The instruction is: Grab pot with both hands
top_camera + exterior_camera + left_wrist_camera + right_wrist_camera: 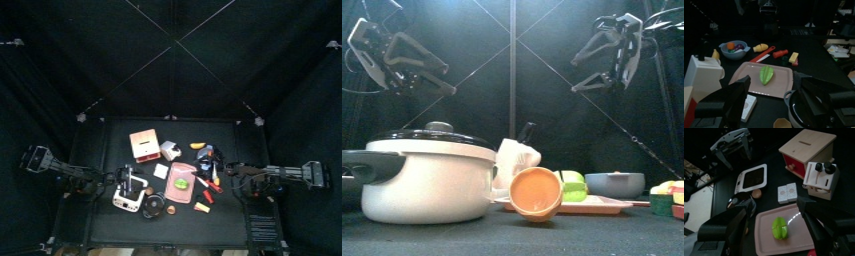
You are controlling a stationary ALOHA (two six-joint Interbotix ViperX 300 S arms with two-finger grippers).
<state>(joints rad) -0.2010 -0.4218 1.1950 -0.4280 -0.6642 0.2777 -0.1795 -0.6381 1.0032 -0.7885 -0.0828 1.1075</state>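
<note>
I see the pot sitting on the table at front left, black lid on, white body, well below both grippers. My left gripper hangs high above it with jaws spread wide, grasping nothing. My right gripper hangs raised on the far side, jaws likewise released. Both arms are bent, wrists angled down. The left wrist view catches only the pot's lid edge beside a pink tray carrying a green pepper; the right wrist view adds a red-and-wood box.
</note>
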